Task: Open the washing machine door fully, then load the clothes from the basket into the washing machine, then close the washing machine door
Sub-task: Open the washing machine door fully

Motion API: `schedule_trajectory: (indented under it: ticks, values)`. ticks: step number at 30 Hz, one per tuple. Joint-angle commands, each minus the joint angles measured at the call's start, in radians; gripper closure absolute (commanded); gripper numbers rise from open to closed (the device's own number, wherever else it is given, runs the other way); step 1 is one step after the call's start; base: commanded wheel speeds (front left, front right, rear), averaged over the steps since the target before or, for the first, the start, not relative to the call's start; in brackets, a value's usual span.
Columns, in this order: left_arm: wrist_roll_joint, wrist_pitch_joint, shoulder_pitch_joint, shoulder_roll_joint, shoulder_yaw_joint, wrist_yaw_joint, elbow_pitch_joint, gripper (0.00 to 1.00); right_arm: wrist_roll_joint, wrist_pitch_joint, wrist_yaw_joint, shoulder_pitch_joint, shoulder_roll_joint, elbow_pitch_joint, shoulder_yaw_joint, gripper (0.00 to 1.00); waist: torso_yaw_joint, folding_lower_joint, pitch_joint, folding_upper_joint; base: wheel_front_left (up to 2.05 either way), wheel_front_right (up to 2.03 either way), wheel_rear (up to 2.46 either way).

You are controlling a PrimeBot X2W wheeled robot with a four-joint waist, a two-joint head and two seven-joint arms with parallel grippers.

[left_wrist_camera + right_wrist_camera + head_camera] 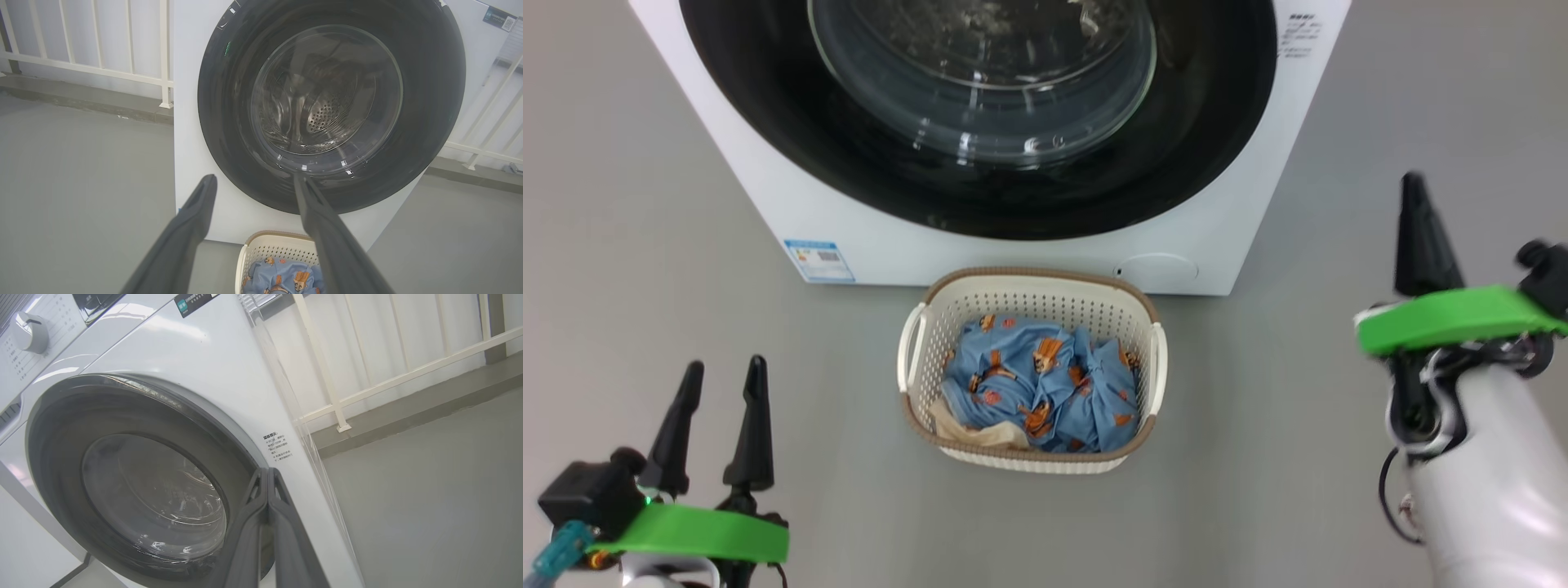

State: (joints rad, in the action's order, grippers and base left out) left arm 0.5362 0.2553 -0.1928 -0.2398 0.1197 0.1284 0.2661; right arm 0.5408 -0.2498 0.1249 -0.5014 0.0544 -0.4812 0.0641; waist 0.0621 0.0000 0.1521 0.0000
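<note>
My left tool (725, 365) at 7 o'clock stands wide; my right tool (1413, 188) at 3 is pinched together, empty. The washing machine door (1045, 204) at 12 looks closed: rigid, glossy; I'd hook its rim.

Head view chops off the top of the big white boxy washing machine (866, 245) and its glossy black round door (1176, 163). Small cream cloth (980, 437) mostly buried under blue bear-print clothes (1045, 384). Tiny black print (277, 447) unreadable.

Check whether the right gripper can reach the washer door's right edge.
Probably yes: the shut right gripper hangs near that edge of the closed door, with nothing between them; the basket sits lower, in front.
</note>
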Motion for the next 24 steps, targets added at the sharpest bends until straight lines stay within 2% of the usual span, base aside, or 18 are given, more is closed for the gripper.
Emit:
schedule_trajectory:
  ticks: [1,11,18,24]
  values:
    - [0.01,0.006,-0.047,-0.032,-0.032,0.002,-0.03,0.0,0.011,-0.012,0.006,-0.033,0.005,0.019,-0.017,1.0,0.013,0.0,0.019,0.0,0.0,0.0,0.0]
    - [0.047,0.006,-0.071,-0.062,-0.02,0.002,-0.058,0.0,0.241,0.011,0.006,-0.179,0.079,-0.039,-0.007,1.0,0.044,0.0,0.099,0.0,0.0,0.0,0.0]
    - [0.057,0.006,-0.085,-0.075,-0.026,0.002,-0.067,0.0,0.391,0.095,0.006,-0.283,0.112,-0.041,0.0,1.0,0.065,0.0,0.154,0.0,0.0,0.0,0.0]
    - [0.062,0.006,-0.1,-0.076,-0.026,0.002,-0.092,0.0,0.51,0.177,0.006,-0.369,0.129,-0.097,0.026,1.0,0.081,0.0,0.189,0.0,0.0,0.0,0.0]
